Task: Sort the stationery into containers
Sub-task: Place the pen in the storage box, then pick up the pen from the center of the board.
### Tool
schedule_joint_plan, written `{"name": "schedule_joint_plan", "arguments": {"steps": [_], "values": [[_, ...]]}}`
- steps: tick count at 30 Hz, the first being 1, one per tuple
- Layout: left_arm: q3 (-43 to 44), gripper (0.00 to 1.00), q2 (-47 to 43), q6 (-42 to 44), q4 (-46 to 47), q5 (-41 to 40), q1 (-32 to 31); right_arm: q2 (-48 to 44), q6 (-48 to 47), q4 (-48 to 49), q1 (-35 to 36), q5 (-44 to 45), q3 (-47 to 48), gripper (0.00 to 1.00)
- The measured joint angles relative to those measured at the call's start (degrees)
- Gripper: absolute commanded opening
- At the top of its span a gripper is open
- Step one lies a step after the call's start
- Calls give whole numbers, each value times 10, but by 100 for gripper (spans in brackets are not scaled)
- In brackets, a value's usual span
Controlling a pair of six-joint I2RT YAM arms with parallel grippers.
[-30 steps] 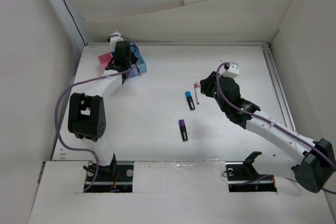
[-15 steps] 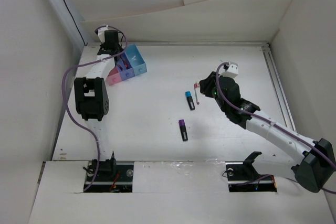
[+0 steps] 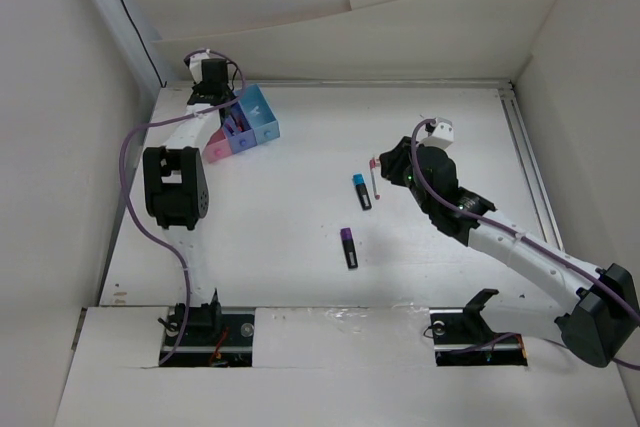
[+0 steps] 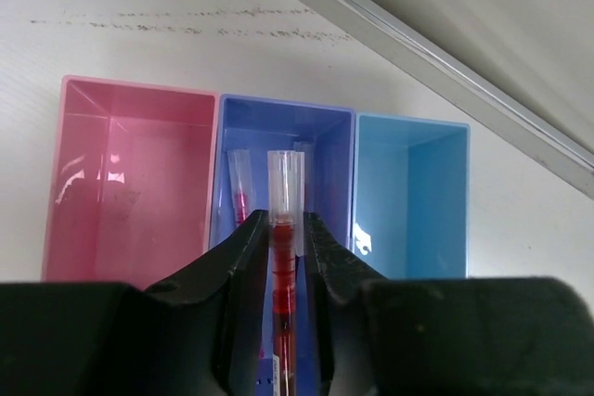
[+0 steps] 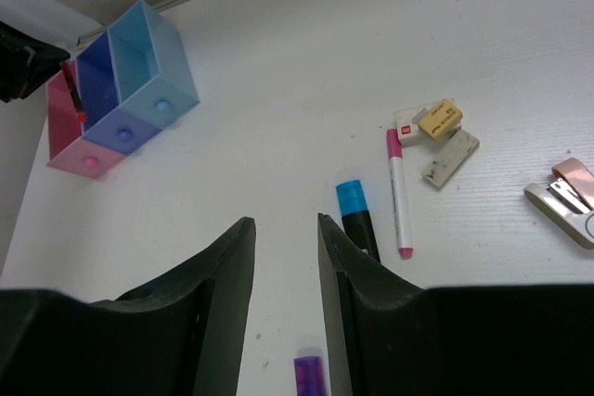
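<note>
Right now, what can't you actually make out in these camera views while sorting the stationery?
- Left wrist view: the red pen's lower end is hidden inside the left claw.
- Left wrist view: pens in the purple bin are partly covered by that pen, so their count is unclear.
- Right wrist view: the purple marker is cut off by the bottom edge.
- Top view: the three bins' contents are too small to tell.

At the left gripper [image 4: 282, 229], the held pen [image 4: 285, 173] sits between the fingers, its tip projecting forward over the middle bin [image 4: 327, 169]. A second pen [image 4: 241, 194] lies in that bin, left of the tip. The left bin [image 4: 130, 183] and right bin [image 4: 413, 201] adjoin it. Ahead-right of the right gripper [image 5: 284, 224], on the table [image 5: 464, 25], lies the capped marker [image 5: 355, 215], with the thin pen [image 5: 396, 187] beside it, further right. The second marker [image 5: 311, 370] lies nearer, in line with the finger gap
</note>
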Motion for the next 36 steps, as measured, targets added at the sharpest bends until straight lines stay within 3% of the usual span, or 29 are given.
{"name": "schedule_joint_plan", "arguments": {"steps": [4, 11, 15, 16, 18, 21, 24, 30, 33, 36], "values": [[0, 26, 0, 6, 0, -7, 0, 0, 0, 0, 0, -2, 0, 39], [0, 25, -3, 9, 10, 0, 0, 0, 0, 0, 0, -3, 0, 38], [-21, 16, -32, 6, 22, 11, -7, 0, -3, 0, 0, -2, 0, 21], [-36, 16, -48, 5, 27, 12, -13, 0, -4, 0, 0, -1, 0, 10], [-79, 13, -91, -3, 53, 19, -35, -1, -5, 0, 0, 3, 0, 3], [-172, 13, -172, -15, 99, 27, -98, -4, -4, 0, 0, 12, 0, 0], [-270, 13, -245, -24, 141, 28, -203, -8, -4, 0, 0, 21, 0, 0], [-380, 21, -269, -26, 147, 4, -418, -8, -4, -1, 0, 29, 0, 1], [-423, 27, -269, -37, 132, -3, -464, -4, -2, -4, 0, 38, 0, 9], [-435, 33, -266, -50, 127, -10, -469, -5, 2, -15, 0, 51, 0, 17]]}}
